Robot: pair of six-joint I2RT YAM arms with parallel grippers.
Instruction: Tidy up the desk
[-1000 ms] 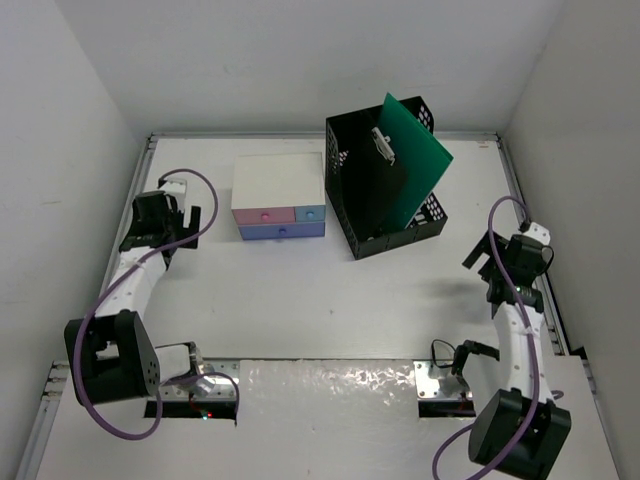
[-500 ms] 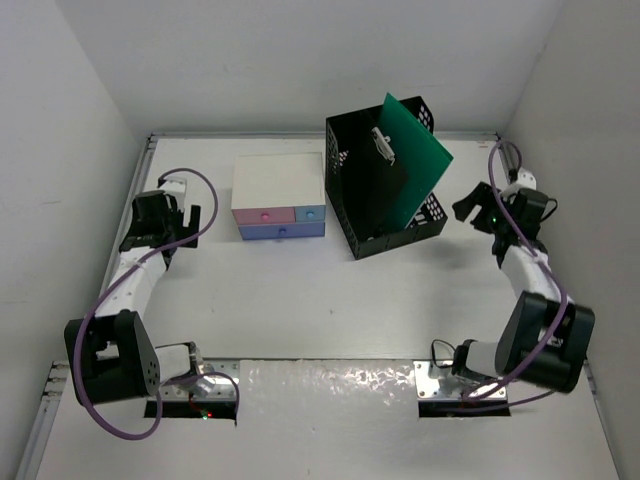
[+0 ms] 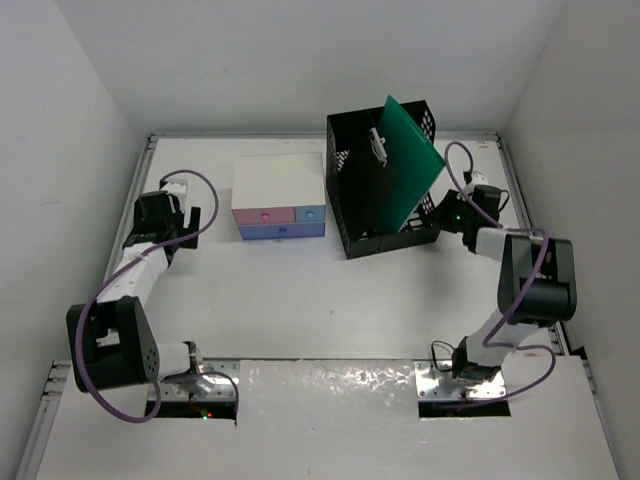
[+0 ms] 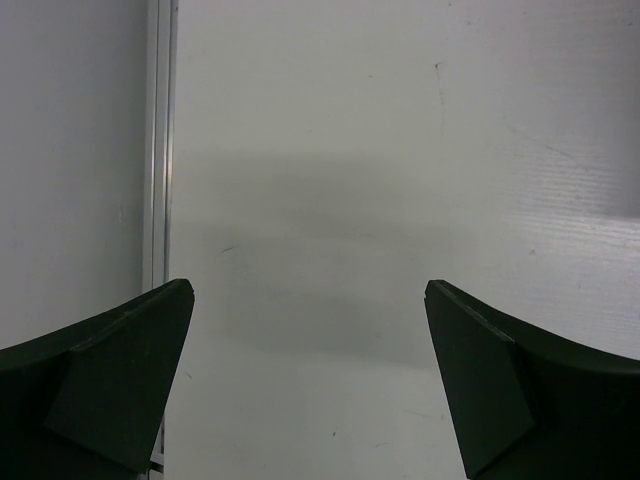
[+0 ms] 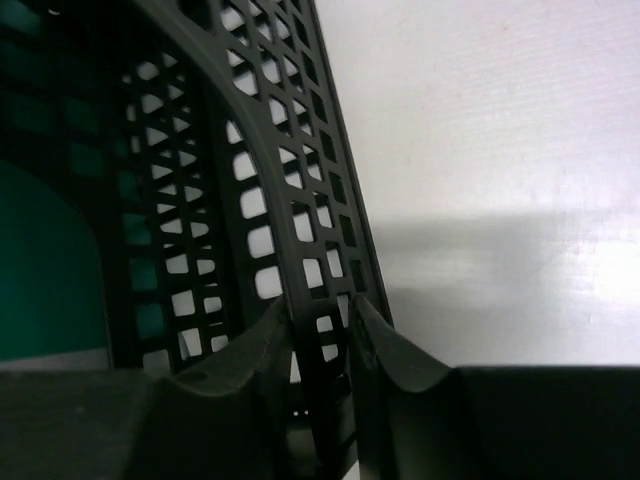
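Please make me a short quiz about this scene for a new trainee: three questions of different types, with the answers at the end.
1. True or false: the green clipboard lies flat on the desk.
2. What is the right tool closed on? A) the green clipboard B) a wall of the black mesh file holder C) nothing
3. Fill in: the left tool stands ___ above bare desk.

Key: 1 false, it stands tilted in the file holder; 2 B; 3 open.
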